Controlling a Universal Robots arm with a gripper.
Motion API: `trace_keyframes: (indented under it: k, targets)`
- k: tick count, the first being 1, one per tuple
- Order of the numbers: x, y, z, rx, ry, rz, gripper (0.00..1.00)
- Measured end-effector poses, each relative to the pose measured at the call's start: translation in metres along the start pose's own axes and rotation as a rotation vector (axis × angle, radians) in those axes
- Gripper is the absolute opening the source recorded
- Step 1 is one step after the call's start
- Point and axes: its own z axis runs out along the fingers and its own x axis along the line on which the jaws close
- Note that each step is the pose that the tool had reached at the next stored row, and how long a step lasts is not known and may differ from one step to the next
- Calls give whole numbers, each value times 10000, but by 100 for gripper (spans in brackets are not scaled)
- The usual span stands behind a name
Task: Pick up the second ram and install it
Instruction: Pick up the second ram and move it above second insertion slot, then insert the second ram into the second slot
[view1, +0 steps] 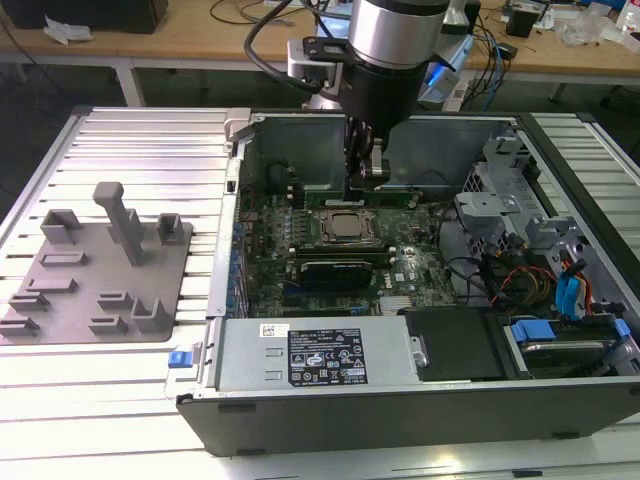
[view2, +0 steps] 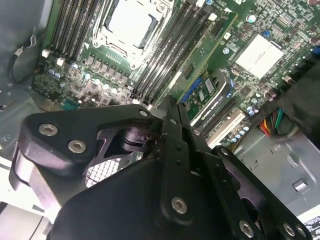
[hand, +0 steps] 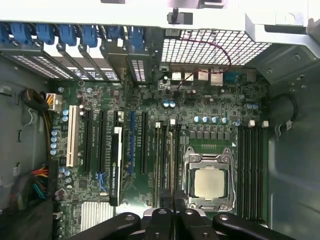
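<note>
— Where do we find the second ram (view1: 395, 196)?
— Upper middle of the exterior view, lying along the slots just above the CPU socket (view1: 347, 226). The gripper (view1: 367, 180) pinches it, fingers drawn nearly together on its thin body.
— How will it handle?
— Light, stiff and fragile, we judge. Hold the flat faces near mid-length, away from the contacts.
— What can't we make out?
— Whether it is seated.

second ram (view1: 395, 196) at memory slots (hand: 163, 155) beside CPU socket (hand: 208, 183)
</note>
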Motion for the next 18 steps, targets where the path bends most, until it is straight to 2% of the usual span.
trace_keyframes:
  k: [3,10,18]
  targets:
    - [-55,-6,62,-2,4,-62,9]
    - [-104,-20,252,-4,9,-132,9]
    - [-105,-19,257,-4,10,-146,9]
